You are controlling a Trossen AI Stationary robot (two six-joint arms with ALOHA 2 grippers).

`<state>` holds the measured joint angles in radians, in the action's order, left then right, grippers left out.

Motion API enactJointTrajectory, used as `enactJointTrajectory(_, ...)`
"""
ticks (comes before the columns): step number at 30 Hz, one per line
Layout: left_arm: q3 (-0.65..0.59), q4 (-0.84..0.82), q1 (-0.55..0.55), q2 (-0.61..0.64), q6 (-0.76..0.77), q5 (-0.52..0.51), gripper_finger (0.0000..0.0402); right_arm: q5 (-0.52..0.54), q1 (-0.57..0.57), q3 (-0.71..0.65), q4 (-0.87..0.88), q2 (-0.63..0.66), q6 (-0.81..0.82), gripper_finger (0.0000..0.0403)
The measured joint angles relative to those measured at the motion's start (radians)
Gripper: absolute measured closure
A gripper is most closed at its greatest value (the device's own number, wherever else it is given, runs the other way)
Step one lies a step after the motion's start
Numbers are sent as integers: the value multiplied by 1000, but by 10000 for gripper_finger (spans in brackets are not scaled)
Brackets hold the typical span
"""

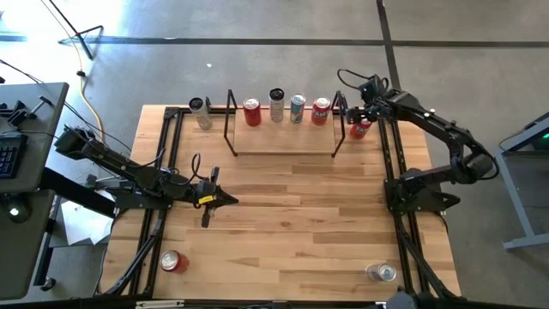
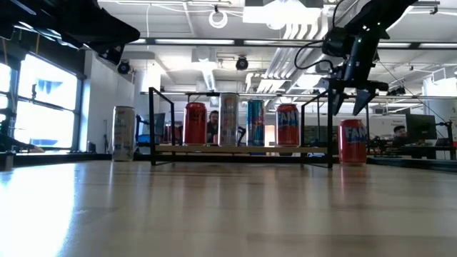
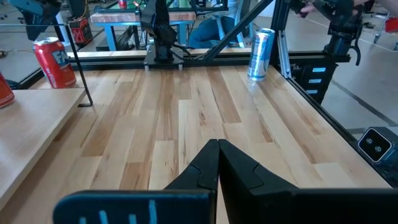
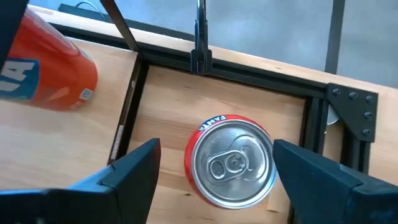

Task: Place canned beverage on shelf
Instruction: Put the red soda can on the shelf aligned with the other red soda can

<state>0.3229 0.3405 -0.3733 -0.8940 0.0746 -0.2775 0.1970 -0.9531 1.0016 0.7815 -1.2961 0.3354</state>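
A red Fanta can stands upright on the tabletop just right of the shelf, a low wooden board with black rod ends. My right gripper is open and hovers over this can, pointing down, one finger on either side and above its top. Several cans stand on the shelf: red, silver, blue, red. My left gripper is shut and empty, well above the table's left middle.
A silver can stands left of the shelf. A red can stands at the near left and a silver-blue can stands at the near right. Black frame rails run along both sides of the table.
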Motion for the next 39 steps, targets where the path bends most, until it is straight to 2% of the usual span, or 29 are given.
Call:
enactJointTrajectory(7, 0, 0, 0, 0, 3, 0, 401, 10, -9, -2, -4, -32, -97, 107)
enactJointTrajectory(21, 0, 0, 0, 0, 3, 1, 401, 21, -30, -1, -31, -136, -128, 107)
enactJointTrajectory(25, 0, 0, 0, 0, 3, 1, 401, 21, -30, 0, -30, -142, -122, 114)
enactJointTrajectory(30, 0, 0, 0, 0, 3, 1, 401, 18, -31, 1, -21, -142, -101, 148)
enactJointTrajectory(39, 0, 0, 0, 0, 3, 1, 401, 3, -31, 15, 41, -126, -21, 149)
